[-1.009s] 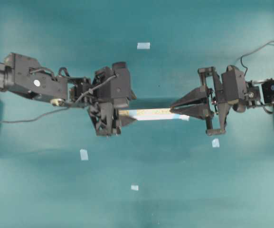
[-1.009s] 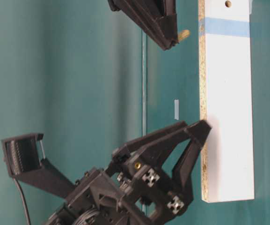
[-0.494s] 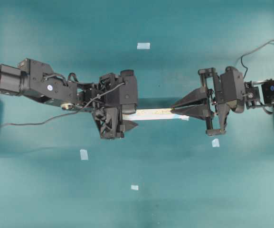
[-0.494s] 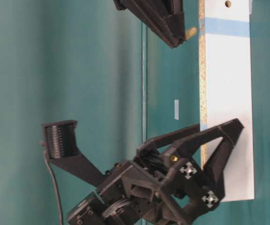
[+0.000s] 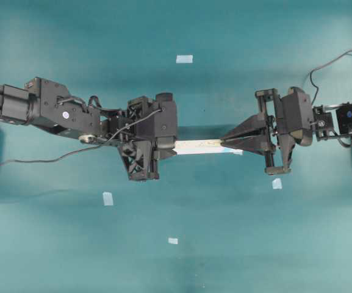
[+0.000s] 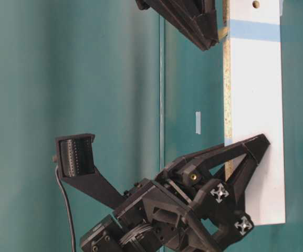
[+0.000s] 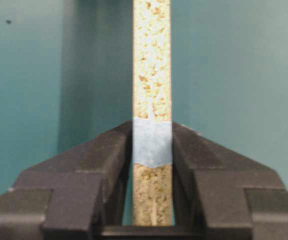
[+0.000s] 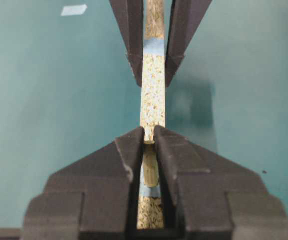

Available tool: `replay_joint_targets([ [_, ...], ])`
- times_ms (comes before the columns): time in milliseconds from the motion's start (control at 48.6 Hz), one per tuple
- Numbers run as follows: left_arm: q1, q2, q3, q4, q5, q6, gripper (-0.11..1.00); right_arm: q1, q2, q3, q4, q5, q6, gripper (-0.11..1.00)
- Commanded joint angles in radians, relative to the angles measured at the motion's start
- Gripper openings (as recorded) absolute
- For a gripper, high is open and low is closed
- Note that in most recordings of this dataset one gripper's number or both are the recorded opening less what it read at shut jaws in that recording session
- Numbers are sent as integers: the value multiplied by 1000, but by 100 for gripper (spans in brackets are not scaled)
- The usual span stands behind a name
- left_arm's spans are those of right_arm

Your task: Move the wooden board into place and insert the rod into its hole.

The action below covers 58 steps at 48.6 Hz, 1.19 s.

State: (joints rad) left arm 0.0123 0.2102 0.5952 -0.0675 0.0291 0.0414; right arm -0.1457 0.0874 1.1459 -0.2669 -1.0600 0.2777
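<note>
Overhead, the left gripper (image 5: 163,146) reaches in from the left edge of the teal worktop (image 5: 237,244) and sits at the left end of the wooden board (image 5: 197,145), which lies across the middle of the worktop, well away from every edge. Its fingers are closed against the board's two broad faces; the left wrist view shows the left gripper (image 7: 152,150) pinching the speckled narrow edge of the wooden board (image 7: 152,65) right at a blue patch (image 7: 152,142), so the board stands on its long edge between the pads. From table level, the left gripper (image 6: 248,157) clamps the near end of the wooden board (image 6: 256,105), whose white face carries a blue band (image 6: 255,30) and a small hole (image 6: 256,4) near its far end.

Farther right, the right gripper (image 5: 226,143) comes in from the right edge and meets the board's other end. In the right wrist view the right gripper (image 8: 149,137) is nearly closed on the rod (image 8: 149,167), a short cream cylinder held between the pads directly above the speckled edge of the wooden board (image 8: 152,100). Whether the rod touches the board cannot be told. Several pale-blue tape squares (image 5: 184,59) lie scattered on the worktop, apart from the board.
</note>
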Motion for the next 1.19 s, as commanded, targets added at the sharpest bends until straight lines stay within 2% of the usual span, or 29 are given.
replay_joint_targets([
  [0, 3, -21, -17, 2, 6, 2, 22, -3, -5, -3, 3, -9, -3, 11],
  [988, 3, -23, -23, 2, 38, -2, 22, -2, 6, 61, 3, -6, -5, 11],
  [1174, 3, -23, -25, 2, 40, -2, 22, -2, 12, 75, 3, 9, -25, 11],
])
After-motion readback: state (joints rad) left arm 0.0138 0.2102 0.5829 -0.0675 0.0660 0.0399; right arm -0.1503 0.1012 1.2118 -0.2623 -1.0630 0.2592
